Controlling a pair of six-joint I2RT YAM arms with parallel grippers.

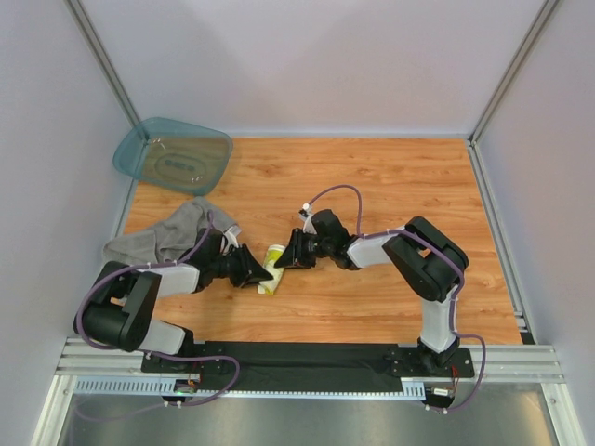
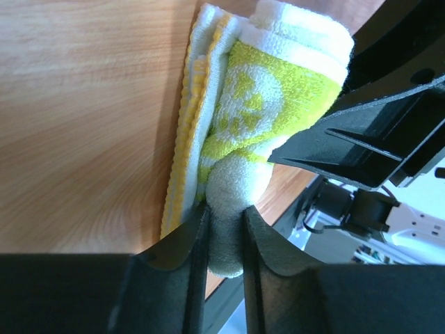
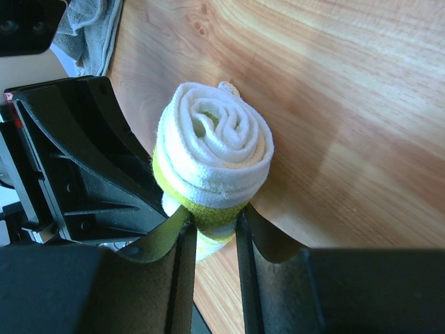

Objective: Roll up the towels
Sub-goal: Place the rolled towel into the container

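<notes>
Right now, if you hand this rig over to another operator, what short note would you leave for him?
Left gripper: shut on one end of the yellow-and-white cloth.
Right gripper: shut on the other end.
Done: this cloth is rolled up, held between both grippers.
Left to do: grey towel lies crumpled by the left arm, not yet rolled.
</notes>
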